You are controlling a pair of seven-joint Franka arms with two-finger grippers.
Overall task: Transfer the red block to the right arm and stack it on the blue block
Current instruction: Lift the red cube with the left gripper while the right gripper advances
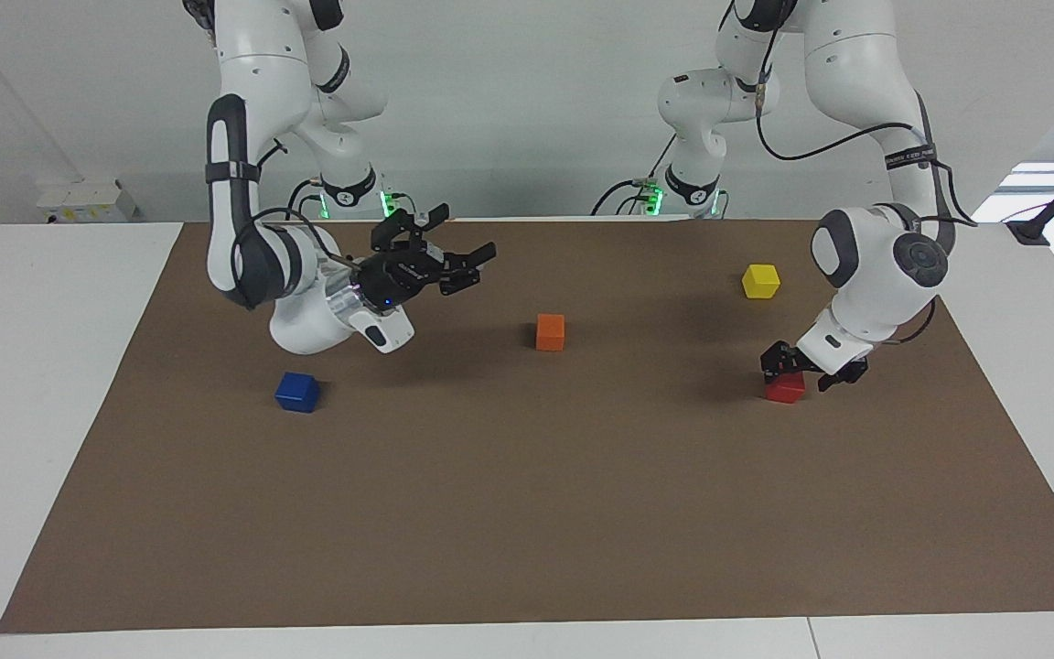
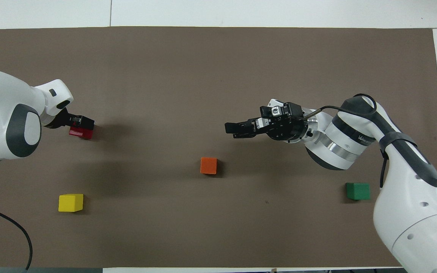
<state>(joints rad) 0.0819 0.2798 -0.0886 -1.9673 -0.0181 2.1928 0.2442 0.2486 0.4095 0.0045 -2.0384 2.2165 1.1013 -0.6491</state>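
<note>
The red block (image 1: 784, 389) sits on the brown mat (image 1: 527, 513) near the left arm's end of the desk, farther from the robots than the yellow block (image 1: 760, 281). The left gripper (image 1: 808, 371) is down at it, fingers straddling the cube's top, though they do not pinch it yet. The right gripper (image 1: 465, 259) hangs in the air over the mat, turned sideways toward the middle of the desk, its fingers spread and holding nothing. The blue block (image 1: 297, 392) rests toward the right arm's end, the orange block (image 1: 550, 331) near the middle, and the green block (image 2: 357, 191) close to the robots' edge.
</note>
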